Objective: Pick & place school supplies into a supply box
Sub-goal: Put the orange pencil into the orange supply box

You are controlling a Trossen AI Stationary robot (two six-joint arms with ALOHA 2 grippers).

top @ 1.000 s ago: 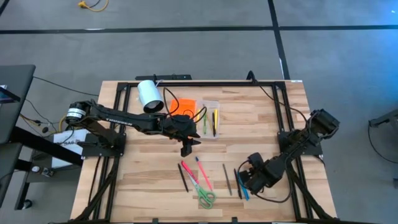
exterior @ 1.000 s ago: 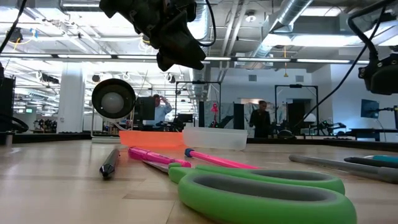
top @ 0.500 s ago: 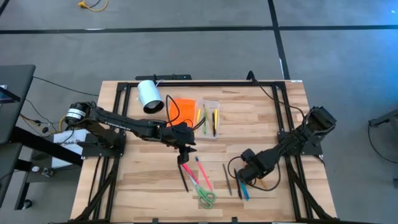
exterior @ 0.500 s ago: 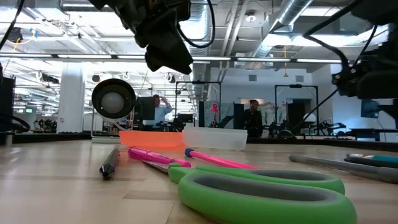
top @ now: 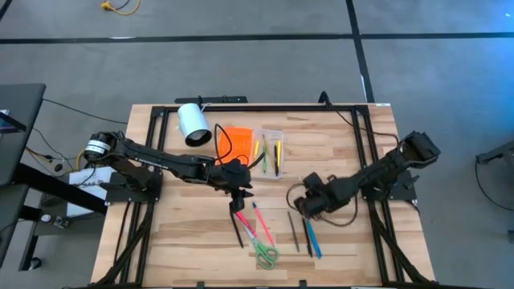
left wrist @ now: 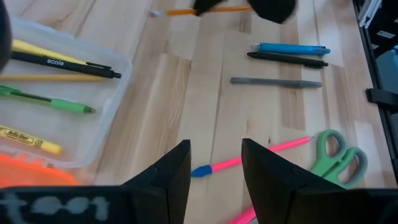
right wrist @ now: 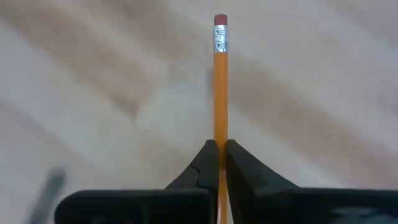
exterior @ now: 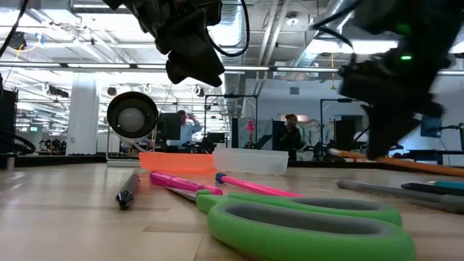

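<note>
Currently the right gripper has its jaws clamped on an orange pencil, eraser end pointing forward, lifted above the tabletop to the right of the box. The left gripper hangs over a pink pen, jaws parted to a narrow gap with nothing between them.

Step in hand, by judgement: carry the pencil to the clear tray and release it.
- Turn the pencil parallel to the tray's long side before lowering; it looks close to the tray's length, so a skewed drop would likely bridge the rim.
- Lower until the pencil is just above the pens already in the tray, then open the jaws.
- Keep clear of the left arm, which sits near the tray's front edge.
- The grip is well back from the eraser, so the long free end may swing; move slowly.

Left on the tabletop: scissors, a blue pen, a black pen and a grey pencil.

Limits of view:
- The pencil's tip end is hidden behind the jaws.
- Seen from above, the right gripper covers the pencil almost wholly.
- The orange lid is partly covered by a cable.
- The low view blurs the right arm, so its height above the tabletop cannot be judged.
</note>
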